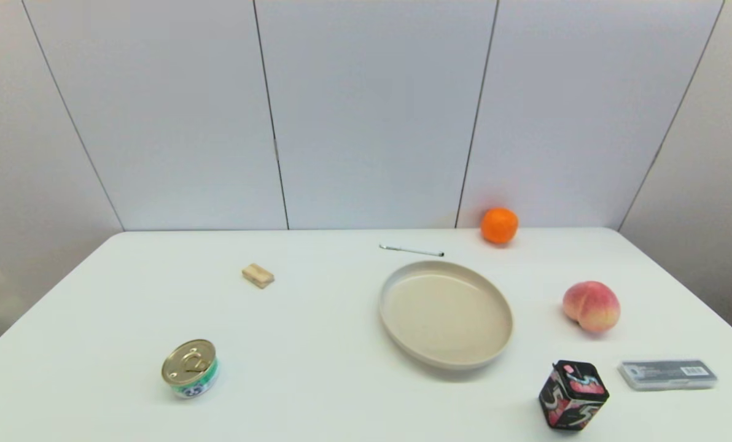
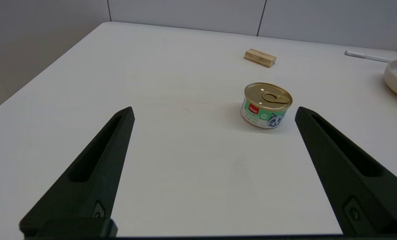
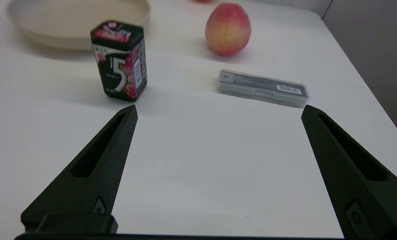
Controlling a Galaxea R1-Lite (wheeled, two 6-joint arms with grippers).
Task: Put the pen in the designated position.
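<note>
While the pen (image 1: 411,250) lies upper centre, beyond the plate (image 1: 397,334), both my pincers gape empty. Light, stiff, likely slippery; I would grip mid-barrel.

Neither arm shows in the head view. Left gripper (image 2: 213,111) seen only in its own wrist view: two black fingers (image 2: 98,166) rising from the bottom corners of the frame, spread wide, nothing between them. Right gripper (image 3: 219,110) same pose in its own wrist view: fingers (image 3: 97,166) wide apart, empty, tips about mid-height of the frame.
</note>
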